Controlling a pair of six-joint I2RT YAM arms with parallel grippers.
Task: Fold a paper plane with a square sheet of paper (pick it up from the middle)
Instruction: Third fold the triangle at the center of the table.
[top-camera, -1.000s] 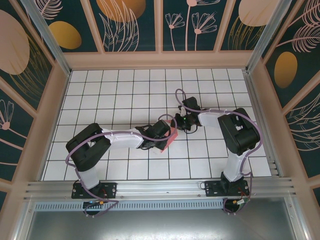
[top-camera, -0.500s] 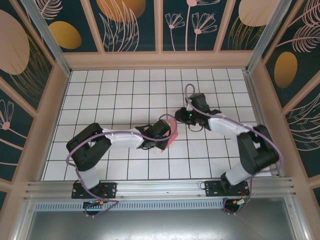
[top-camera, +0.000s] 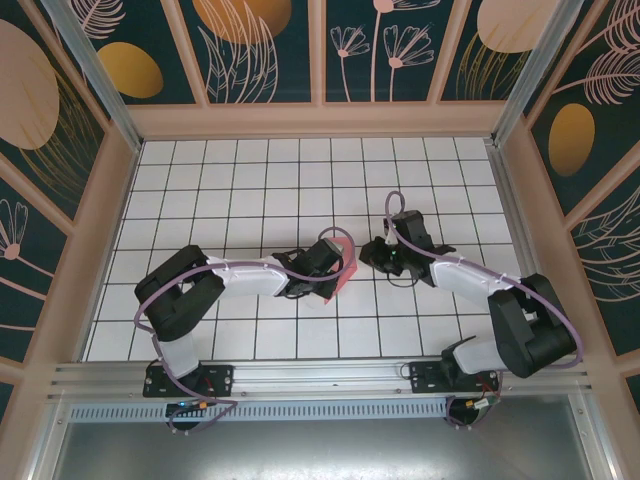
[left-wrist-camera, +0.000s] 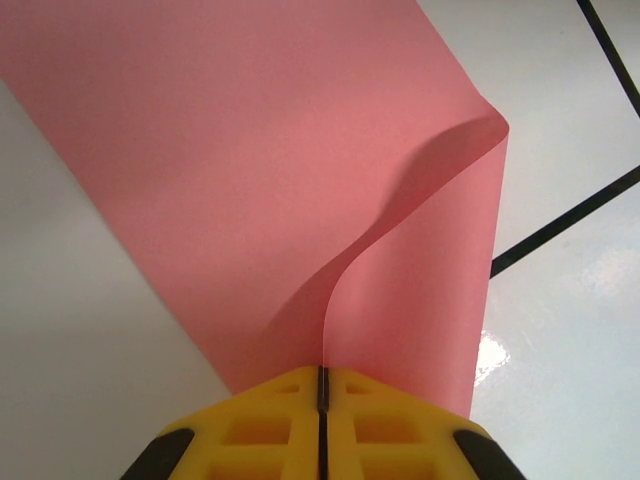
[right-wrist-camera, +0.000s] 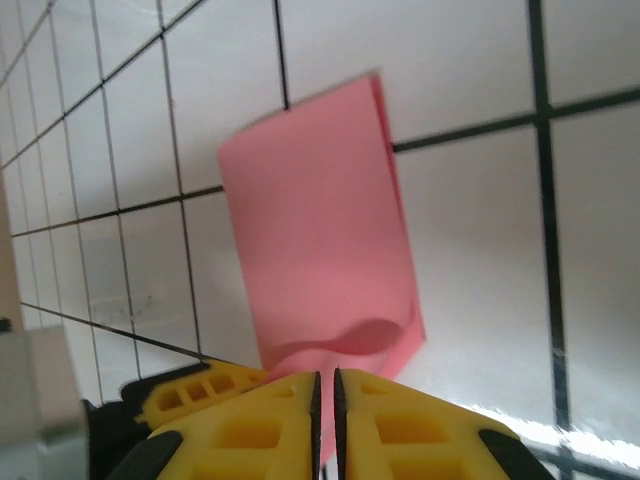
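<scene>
Swinging outward, the right arm's elbow now sits well toward the right wall, and the right gripper (top-camera: 373, 256) has backed off to hang just beside the sheet instead of against it. Its jaws are nearly together; from the right wrist view the right gripper (right-wrist-camera: 325, 385) looks empty, though I cannot tell whether its tips brush the paper's curled near edge.

The left gripper (left-wrist-camera: 322, 385) is clenched on the square sheet of paper (left-wrist-camera: 250, 170), which is bent over on itself in a soft loop, not a pressed crease, and held at mid-table.

The risk, as I judge it, is that one narrow pinch holds a thin, springy sheet: a sideways nudge from closed fingers could buckle the loose flap or set a crooked crease, and opposing pulls could tear it.

Both wrists crowd the centre, so a collision is possible there. Bare table (top-camera: 250, 190) lies open toward the far side and left; the near rail (top-camera: 320, 375) is close behind.
</scene>
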